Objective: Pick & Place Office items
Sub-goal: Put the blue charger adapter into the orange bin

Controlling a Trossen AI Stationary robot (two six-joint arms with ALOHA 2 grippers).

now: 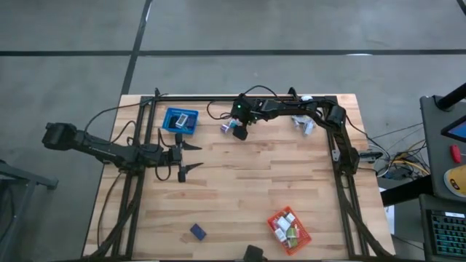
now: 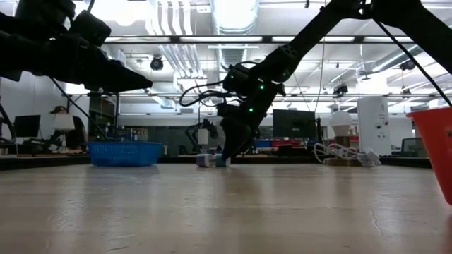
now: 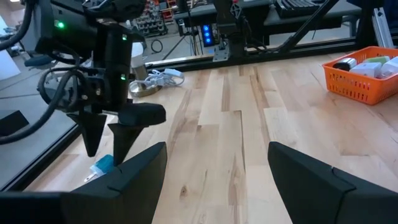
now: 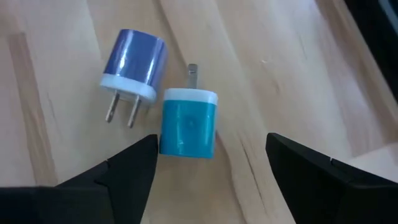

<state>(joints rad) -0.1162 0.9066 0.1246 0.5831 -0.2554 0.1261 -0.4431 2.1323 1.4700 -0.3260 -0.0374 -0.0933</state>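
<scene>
The right gripper (image 4: pixel 211 171) hangs low over the far middle of the table, its fingers spread wide and holding nothing. Just ahead of them lie two small plug adapters on their sides, close together: a teal adapter (image 4: pixel 188 130) between the fingers' line, and a blue adapter (image 4: pixel 132 62) beside it with two prongs showing. The left gripper (image 1: pixel 182 159) hovers open and empty above the left side, near the blue mesh basket (image 1: pixel 180 121), which holds a small white item.

The butcher-block table (image 1: pixel 247 189) is pale wood in a dark frame. An orange mesh basket (image 1: pixel 289 230) with several items sits at the near right; a dark blue block (image 1: pixel 197 231) lies near the front edge. Beyond the table are workbenches, monitors and ceiling lights.

In the overhead view the adapters are largely covered by the right arm, and the low view shows only the orange basket's edge
</scene>
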